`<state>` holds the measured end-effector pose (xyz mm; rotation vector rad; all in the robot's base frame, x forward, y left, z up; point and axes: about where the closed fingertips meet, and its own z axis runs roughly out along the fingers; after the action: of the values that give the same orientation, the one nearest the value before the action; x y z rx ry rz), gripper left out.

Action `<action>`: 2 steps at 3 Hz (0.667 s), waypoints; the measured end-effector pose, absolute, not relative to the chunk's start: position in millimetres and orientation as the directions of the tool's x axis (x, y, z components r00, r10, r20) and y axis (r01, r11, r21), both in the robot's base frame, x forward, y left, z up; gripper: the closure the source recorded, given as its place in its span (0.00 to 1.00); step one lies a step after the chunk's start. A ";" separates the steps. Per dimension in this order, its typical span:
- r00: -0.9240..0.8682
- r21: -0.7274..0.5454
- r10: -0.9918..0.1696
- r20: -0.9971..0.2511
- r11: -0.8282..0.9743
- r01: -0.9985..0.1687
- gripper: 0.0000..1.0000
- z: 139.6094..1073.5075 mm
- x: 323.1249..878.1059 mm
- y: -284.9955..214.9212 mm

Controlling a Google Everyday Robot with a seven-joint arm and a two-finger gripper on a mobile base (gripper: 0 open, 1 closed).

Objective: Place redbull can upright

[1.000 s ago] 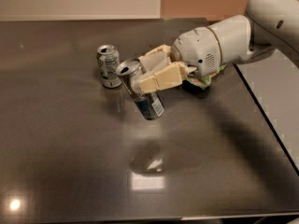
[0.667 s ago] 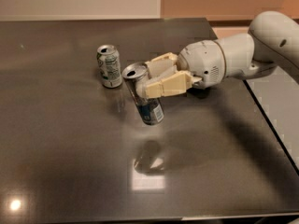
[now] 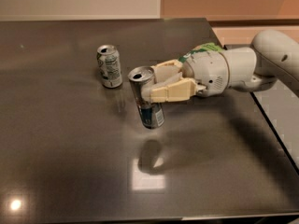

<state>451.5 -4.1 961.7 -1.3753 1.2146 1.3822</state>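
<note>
Two cans in frame, one gripped. The redbull can (image 3: 145,99) sits at frame centre, at the left tip of the gripper (image 3: 152,83), which comes in from the right. The can's upper half is between the cream fingers (image 3: 172,91); its lower half with the bluish markings and white label patch hangs below them.

Gripper state: fingers pressed against the redbull can, one across the front of it and one behind it near the rim, pinching it around the upper body. Nothing else is touched by the gripper. White rounded wrist housing (image 3: 216,73) is just right of the fingers, and the arm (image 3: 273,55) runs off the right edge.

Can orientation: long axis close to vertical, open top with tab facing up. Slight tilt, top leaning toward frame left and base toward lower right. Base appears clear of the table (image 3: 56,148): a dark shadow (image 3: 149,154) lies on the surface below, apart from the base, though contact cannot be fully ruled out.

Shorter white-and-green can (image 3: 109,67) stands upright on the table, upper left of the redbull can, near but not touching it or the fingers. Table is dark and glossy, with a light glare patch below the shadow.
</note>
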 end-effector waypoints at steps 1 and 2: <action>-0.072 0.069 0.008 -0.997 -0.186 -0.980 1.00 943.2 457.7 -10.7; -0.071 0.064 0.040 -0.997 -0.154 -0.986 0.79 922.6 463.6 -21.8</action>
<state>463.6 -21.8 922.6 -1.2535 1.1483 1.3935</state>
